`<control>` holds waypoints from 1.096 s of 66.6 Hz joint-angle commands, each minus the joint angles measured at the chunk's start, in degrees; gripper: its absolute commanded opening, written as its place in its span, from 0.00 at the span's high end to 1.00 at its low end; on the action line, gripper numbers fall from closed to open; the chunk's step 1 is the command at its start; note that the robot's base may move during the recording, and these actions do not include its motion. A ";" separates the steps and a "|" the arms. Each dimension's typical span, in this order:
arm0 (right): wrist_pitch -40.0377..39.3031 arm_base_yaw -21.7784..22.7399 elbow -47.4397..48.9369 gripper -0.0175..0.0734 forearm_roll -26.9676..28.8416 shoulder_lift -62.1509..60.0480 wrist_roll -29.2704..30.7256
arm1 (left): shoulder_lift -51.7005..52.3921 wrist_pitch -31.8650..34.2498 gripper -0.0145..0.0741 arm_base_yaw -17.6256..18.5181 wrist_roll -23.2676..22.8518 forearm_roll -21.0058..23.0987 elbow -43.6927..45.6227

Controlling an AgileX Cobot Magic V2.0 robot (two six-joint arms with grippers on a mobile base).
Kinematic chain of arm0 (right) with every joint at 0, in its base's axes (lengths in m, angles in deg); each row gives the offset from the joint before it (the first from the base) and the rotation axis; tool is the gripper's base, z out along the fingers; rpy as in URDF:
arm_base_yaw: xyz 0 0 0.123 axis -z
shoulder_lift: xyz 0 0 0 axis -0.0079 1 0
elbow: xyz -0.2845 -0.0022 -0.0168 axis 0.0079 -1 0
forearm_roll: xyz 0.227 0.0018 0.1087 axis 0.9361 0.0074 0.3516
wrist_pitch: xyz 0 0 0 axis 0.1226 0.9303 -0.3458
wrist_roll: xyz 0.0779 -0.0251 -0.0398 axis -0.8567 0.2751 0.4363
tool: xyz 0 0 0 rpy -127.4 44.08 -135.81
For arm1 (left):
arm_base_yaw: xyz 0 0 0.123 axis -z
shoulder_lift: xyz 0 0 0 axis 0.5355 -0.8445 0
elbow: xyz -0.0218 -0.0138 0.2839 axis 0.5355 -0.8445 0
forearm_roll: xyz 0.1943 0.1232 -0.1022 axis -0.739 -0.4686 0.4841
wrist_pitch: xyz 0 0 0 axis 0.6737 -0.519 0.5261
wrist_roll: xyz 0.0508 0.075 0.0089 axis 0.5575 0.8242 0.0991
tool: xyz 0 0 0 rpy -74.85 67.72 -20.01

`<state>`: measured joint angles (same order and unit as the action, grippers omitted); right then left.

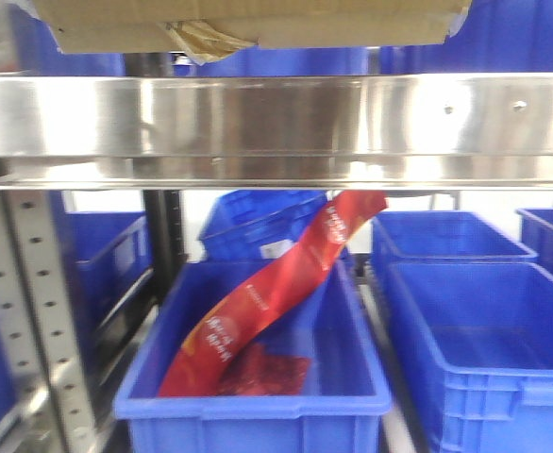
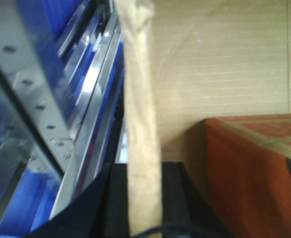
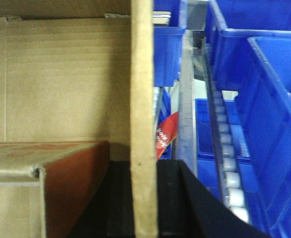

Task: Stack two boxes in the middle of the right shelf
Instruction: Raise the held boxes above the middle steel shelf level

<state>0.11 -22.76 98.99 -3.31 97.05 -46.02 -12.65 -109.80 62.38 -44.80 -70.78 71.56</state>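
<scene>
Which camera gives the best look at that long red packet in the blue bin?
The exterior front-facing view: the red packet shows nearly whole, rising slantwise out of the blue bin. The right wrist view catches only a red sliver of it past the cardboard wall. The left wrist view shows none of it.

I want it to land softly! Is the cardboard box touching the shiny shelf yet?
Apart. In the front view, a strip of blue bins shows between the box and the shelf lip below it.
</scene>
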 commanded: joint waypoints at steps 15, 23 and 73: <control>-2.40 0.20 0.57 0.99 -1.13 -0.95 -0.28 | 0.62 2.25 0.96 -0.15 -0.28 -1.94 0.21; -2.40 0.20 0.57 0.99 -1.13 -0.95 -0.28 | 0.62 2.25 0.96 -0.15 -0.28 -1.94 0.21; -2.40 0.20 0.57 0.99 -1.13 -0.95 -0.28 | 0.62 2.25 0.96 -0.15 -0.28 -1.94 0.21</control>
<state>0.11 -22.76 98.99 -3.31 97.05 -46.02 -12.65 -109.80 62.38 -44.80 -70.92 71.56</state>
